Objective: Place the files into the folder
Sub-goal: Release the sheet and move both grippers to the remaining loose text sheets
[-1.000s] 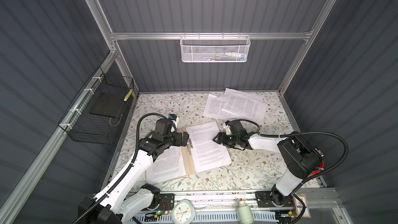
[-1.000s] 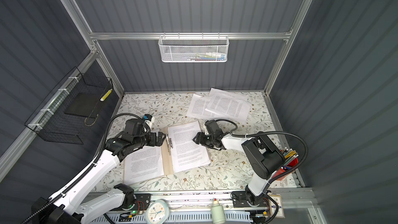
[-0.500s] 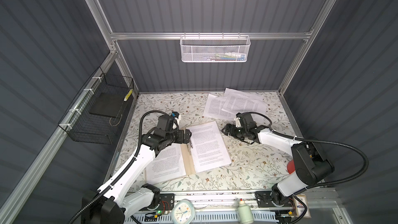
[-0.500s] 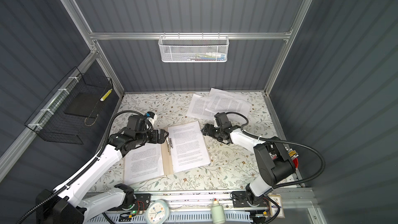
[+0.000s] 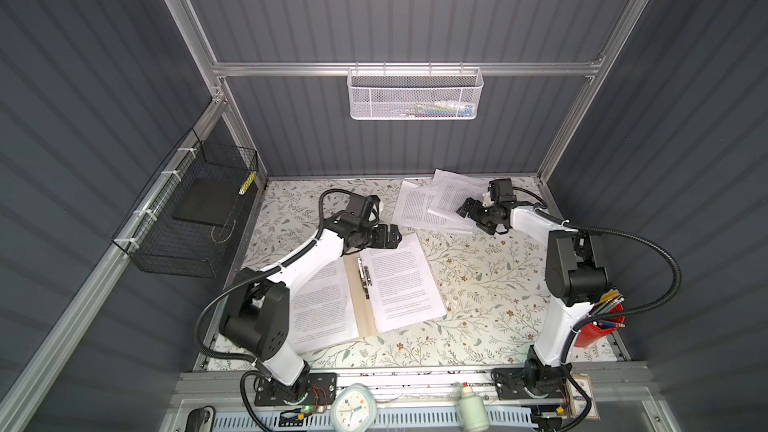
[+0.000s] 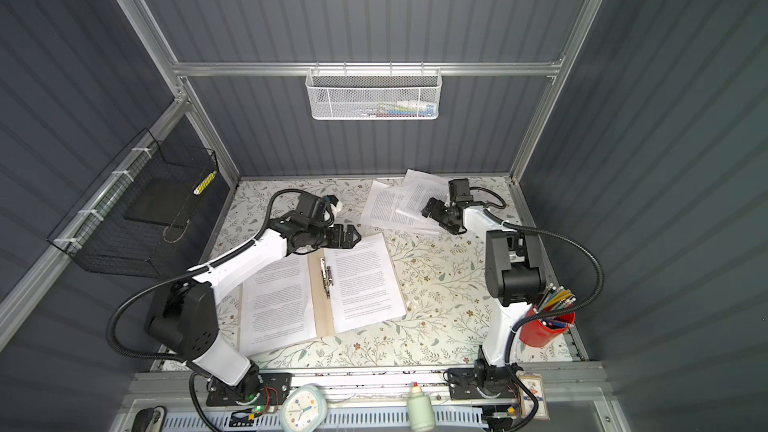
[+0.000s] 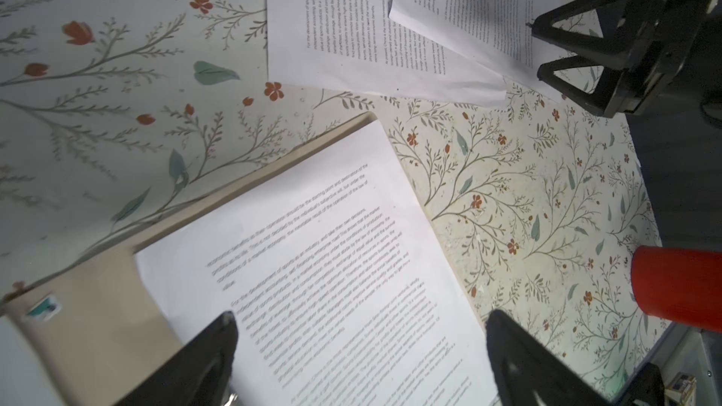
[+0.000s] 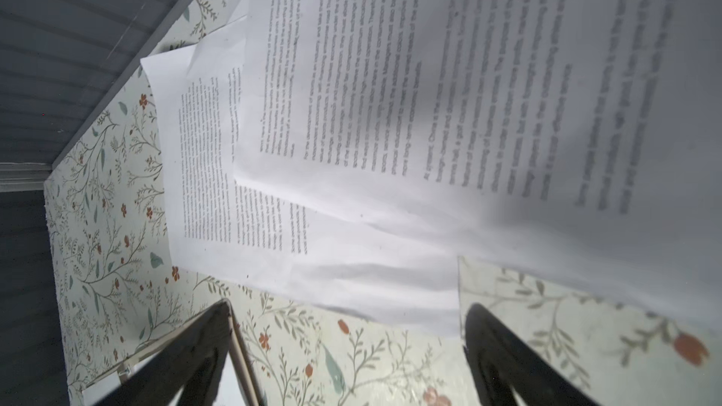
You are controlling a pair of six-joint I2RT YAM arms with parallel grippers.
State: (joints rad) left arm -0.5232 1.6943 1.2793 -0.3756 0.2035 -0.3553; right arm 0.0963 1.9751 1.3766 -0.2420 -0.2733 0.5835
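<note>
While the folder [image 5: 360,311] lies open flat toward 8 o'clock on the table [image 5: 478,284], a printed sheet [image 5: 399,280] on each half, the left gripper [image 5: 395,237] hovers over its 12 o'clock edge, jaws wide and empty. Loose files [image 5: 419,205] overlap at 1 o'clock; the right gripper [image 5: 460,211] hangs near their 4 o'clock edge, jaws spread wide with nothing between them. Bare cloth spans 3 to 5 o'clock.

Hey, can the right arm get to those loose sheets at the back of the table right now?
Probably yes: the right gripper is open right at the edge of the loose sheets, with nothing between them.
</note>
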